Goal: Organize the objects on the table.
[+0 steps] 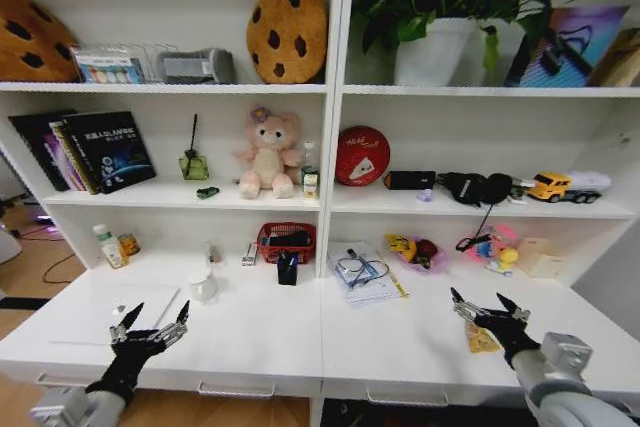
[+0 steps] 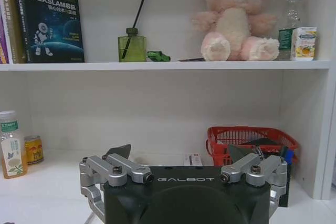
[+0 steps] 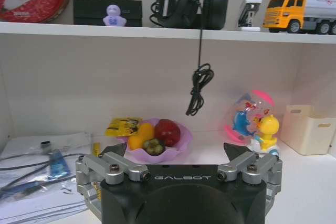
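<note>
- The white table [image 1: 300,332] runs across the foot of the shelving, and both arms hover well above its front edge.
- The left gripper [image 1: 150,325] hangs above the table's front left part, its fingers spread apart and holding nothing.
- Just beyond that gripper, a thin silver laptop [image 1: 118,309] lies flat on the table, lid closed.
- A small white cup [image 1: 203,285] stands just past the laptop's far right corner.
- A white-lidded bottle [image 1: 108,245] and a small yellow can [image 1: 129,244] stand side by side at the table's back left, against the wall; the left wrist view shows the same pair, bottle [image 2: 10,144] and can [image 2: 33,149].
- A red basket [image 1: 287,241] sits at the back of the table near its middle, with a dark holder [image 1: 288,267] just in front of it.
- The right gripper [image 1: 489,309] hovers above the table's front right part, fingers likewise released and empty.
- A yellow packet [image 1: 480,339] lies flat on the table directly under that gripper.
- A sheaf of papers with cables [image 1: 362,271] lies right of the red basket.
- A pink bowl of fruit [image 3: 156,146] sits at the back of the table beyond the right gripper, a second yellow packet [image 3: 122,125] leaning at its rim.
</note>
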### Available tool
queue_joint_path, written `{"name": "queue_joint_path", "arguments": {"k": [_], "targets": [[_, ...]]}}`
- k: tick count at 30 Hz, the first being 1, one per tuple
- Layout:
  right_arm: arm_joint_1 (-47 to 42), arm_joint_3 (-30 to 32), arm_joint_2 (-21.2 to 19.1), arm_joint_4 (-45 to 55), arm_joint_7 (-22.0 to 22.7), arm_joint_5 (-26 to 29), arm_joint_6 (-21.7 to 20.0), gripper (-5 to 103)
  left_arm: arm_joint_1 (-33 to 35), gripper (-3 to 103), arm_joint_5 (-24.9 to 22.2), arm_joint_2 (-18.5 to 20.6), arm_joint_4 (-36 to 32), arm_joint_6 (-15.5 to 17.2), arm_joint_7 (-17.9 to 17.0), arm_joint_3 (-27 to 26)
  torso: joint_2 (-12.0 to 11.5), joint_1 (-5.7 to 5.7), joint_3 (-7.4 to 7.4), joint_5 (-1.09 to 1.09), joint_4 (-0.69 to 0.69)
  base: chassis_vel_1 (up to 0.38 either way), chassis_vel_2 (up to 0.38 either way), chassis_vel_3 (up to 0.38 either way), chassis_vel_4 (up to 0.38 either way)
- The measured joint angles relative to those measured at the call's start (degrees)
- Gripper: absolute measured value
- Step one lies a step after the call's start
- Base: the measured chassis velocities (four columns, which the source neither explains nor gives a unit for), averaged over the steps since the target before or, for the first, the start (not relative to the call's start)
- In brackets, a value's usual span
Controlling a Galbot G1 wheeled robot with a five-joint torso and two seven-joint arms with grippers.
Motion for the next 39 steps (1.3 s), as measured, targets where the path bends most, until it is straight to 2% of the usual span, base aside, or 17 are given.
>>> {"name": "queue_joint_path", "arguments": {"k": [4, 5, 6, 7, 8, 16, 20, 26, 33, 34, 35, 36, 38, 39], "targets": [[-0.80, -1.34, 0.82, -0.89, 0.61, -0.98, 2.30, 100, 0.00, 100, 0.00, -0.01, -0.01, 0.00, 0.01, 0.01, 0.00, 0.00, 0.00, 0.08, 0.00, -0.130, -0.167, 0.156, 0.125], [-0.80, -1.34, 0.82, -0.89, 0.61, -0.98, 2.30, 100, 0.00, 100, 0.00, -0.01, -0.01, 0.00, 0.01, 0.01, 0.00, 0.00, 0.00, 0.08, 0.00, -0.103, -0.126, 0.102, 0.067], [-1.33, -2.12, 1.33, -1.06, 1.48, -0.95, 2.41, 100, 0.00, 100, 0.00, -0.01, -0.01, 0.00, 0.01, 0.01, 0.00, 0.00, 0.00, -0.01, 0.00, -0.052, -0.111, 0.102, 0.044], [-3.31, -4.95, 3.05, -1.78, 4.72, -1.00, 1.65, 100, 0.00, 100, 0.00, -0.01, -0.01, 0.00, 0.01, 0.01, 0.00, 0.00, 0.00, 0.00, -0.01, 0.051, 0.021, -0.025, -0.044], [-3.89, -6.42, 3.73, -3.27, 5.83, -1.97, 1.19, 100, 0.00, 100, 0.00, 0.00, -0.01, 0.00, 0.01, 0.00, 0.01, -0.01, -0.01, -0.03, -0.01, 0.070, 0.055, -0.054, -0.056], [-0.61, -7.90, 3.89, -10.86, 8.56, -5.27, 1.13, 100, 0.00, 100, 0.00, 0.00, -0.01, 0.00, 0.00, 0.00, 0.00, 0.00, 0.00, 0.02, 0.00, 0.022, 0.016, -0.017, -0.018], [0.03, -7.77, 3.69, -12.88, 8.29, -5.99, 2.08, 100, 0.00, 100, 0.00, 0.00, -0.01, 0.00, 0.00, 0.00, 0.00, 0.00, 0.00, 0.03, -0.01, 0.000, 0.000, 0.000, 0.000], [1.91, -7.35, 2.75, -16.24, 5.30, -7.42, 4.59, 100, 0.00, 100, 0.00, 0.00, 0.00, 0.00, 0.00, 0.00, 0.00, 0.00, 0.00, 0.02, -0.01, 0.000, 0.000, 0.000, 0.000], [3.33, -8.66, 2.40, -16.72, 5.12, -8.36, 4.76, 100, 0.00, 100, 0.00, 0.00, -0.01, 0.00, 0.00, 0.00, 0.00, 0.00, 0.00, 0.01, -0.01, 0.000, 0.000, 0.000, 0.000], [3.65, -8.99, 2.41, -16.83, 5.08, -8.57, 4.76, 102, 0.00, 100, 0.00, 0.00, -0.01, 0.00, 0.00, 0.00, 0.00, 0.00, 0.00, 0.01, -0.01, 0.000, 0.000, 0.000, 0.000], [4.13, -9.45, 2.41, -16.90, 5.07, -8.72, 4.75, 94, 0.00, 100, 0.00, 0.00, -0.01, 0.00, 0.00, 0.00, 0.00, 0.00, 0.00, 0.02, 0.00, 0.000, 0.000, 0.000, 0.000], [4.13, -9.45, 2.41, -16.90, 5.07, -8.72, 4.75, 94, 0.00, 100, 0.00, 0.00, -0.01, 0.00, 0.00, 0.00, 0.00, 0.00, 0.00, 0.02, 0.00, 0.000, 0.000, 0.000, 0.000], [4.66, -9.84, 2.40, -16.83, 5.07, -8.76, 4.55, 84, 0.00, 100, 0.00, 0.00, -0.01, 0.00, 0.00, 0.00, 0.00, 0.00, 0.00, 0.02, 0.00, 0.000, 0.000, 0.000, 0.000], [4.86, -9.89, 2.39, -16.77, 5.10, -8.76, 4.50, 84, 0.00, 100, 0.00, 0.00, -0.01, 0.00, 0.00, 0.00, 0.00, 0.00, 0.00, 0.02, 0.00, 0.000, 0.000, 0.000, 0.000]]}}
